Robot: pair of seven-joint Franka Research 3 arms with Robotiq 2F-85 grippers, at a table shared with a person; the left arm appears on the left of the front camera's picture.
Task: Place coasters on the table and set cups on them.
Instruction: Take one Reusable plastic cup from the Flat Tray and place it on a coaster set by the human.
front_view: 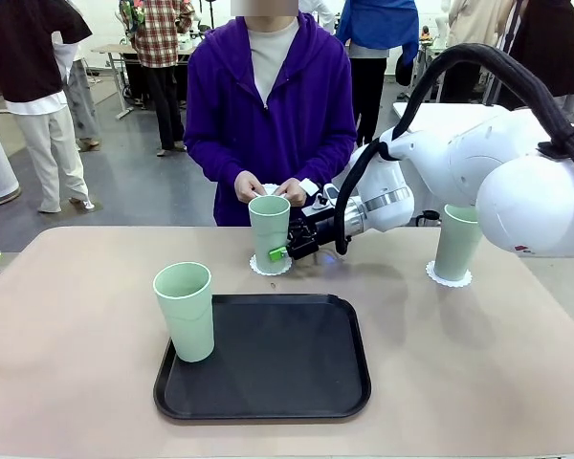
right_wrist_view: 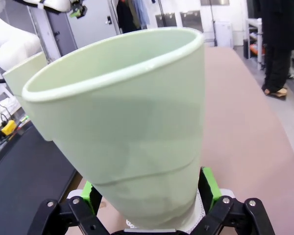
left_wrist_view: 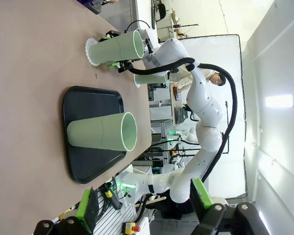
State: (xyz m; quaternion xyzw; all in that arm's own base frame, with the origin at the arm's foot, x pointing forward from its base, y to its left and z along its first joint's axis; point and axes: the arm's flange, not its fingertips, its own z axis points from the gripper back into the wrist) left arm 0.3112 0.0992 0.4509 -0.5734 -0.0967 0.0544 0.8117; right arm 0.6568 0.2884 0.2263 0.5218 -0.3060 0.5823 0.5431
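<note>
Right arm [front_view: 440,163] is stretched across the table to the middle cup [front_view: 269,222].
Right gripper [front_view: 279,252] is spread wide around the cup base on 1 coaster [front_view: 271,269]; left gripper [left_wrist_view: 142,198] is spread open, empty.

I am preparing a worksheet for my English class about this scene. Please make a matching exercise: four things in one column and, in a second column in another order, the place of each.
Things
1. left cup
2. middle cup
3. right cup
4. loose coaster

Places
A. in the person's hands
B. on a coaster, standing free
C. on the black tray
D. on a coaster, inside the open right end effector

Pairs: 1-C, 2-D, 3-B, 4-A
</note>
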